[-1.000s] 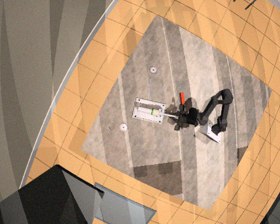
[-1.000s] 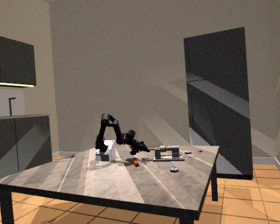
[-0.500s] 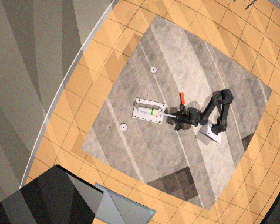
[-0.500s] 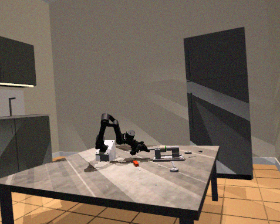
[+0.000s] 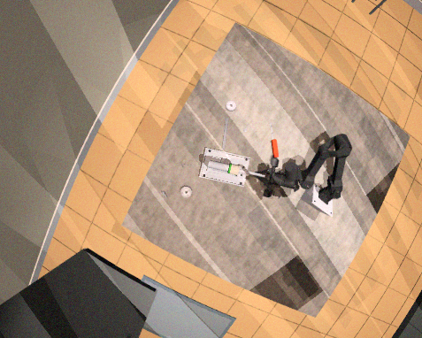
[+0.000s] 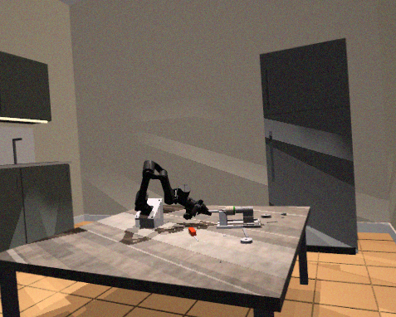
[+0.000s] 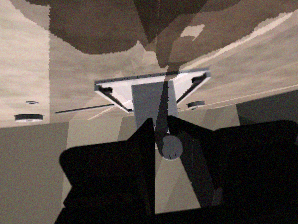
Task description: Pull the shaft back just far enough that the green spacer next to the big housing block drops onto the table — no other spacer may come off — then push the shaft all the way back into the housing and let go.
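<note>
Claw [image 5: 265, 176] [image 6: 210, 213] [image 7: 159, 121] clamped on shaft [image 5: 255, 174] [image 6: 213, 212] [image 7: 172, 147]; pull slow and straight away from housing block [image 5: 218, 166] [image 6: 247, 214]; stop once green spacer [image 5: 230, 168] [image 6: 234, 210], right beside block, drops.

My hand [image 7: 159, 121] is closed on the round end of the shaft [image 7: 172, 148]. Beyond it, my landmark is the pale base plate [image 7: 119, 101] on the worktop [image 7: 75, 65], with a grey upright block [image 7: 150, 97] rising from it. Left of the plate lie a thin rod [image 7: 85, 108] and, farther out, a dark-sided disc [image 7: 29, 118]; another disc [image 7: 196, 105] sits near its right side.
</note>
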{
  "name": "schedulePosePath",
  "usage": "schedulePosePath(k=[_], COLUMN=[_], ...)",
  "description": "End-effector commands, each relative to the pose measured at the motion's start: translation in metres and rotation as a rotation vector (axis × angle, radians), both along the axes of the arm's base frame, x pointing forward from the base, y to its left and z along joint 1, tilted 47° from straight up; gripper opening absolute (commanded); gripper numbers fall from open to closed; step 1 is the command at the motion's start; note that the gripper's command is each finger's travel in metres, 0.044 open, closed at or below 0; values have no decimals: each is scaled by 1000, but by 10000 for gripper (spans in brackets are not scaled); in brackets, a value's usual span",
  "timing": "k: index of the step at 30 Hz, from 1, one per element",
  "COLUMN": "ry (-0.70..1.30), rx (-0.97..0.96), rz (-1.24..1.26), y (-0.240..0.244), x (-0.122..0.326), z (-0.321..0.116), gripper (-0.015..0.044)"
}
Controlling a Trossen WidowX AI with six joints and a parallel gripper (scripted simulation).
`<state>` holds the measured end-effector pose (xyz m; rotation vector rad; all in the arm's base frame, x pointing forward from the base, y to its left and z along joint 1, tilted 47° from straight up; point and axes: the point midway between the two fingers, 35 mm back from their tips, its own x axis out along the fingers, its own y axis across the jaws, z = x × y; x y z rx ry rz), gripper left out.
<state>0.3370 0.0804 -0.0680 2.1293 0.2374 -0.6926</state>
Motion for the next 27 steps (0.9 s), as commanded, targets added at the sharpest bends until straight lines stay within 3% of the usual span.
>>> schedulePosePath(k=[1, 27], ry=[0, 0], rx=[1, 1], rz=[-3, -3], y=[-1, -2], x=[-1, -4], z=[0, 1], gripper=[0, 0])
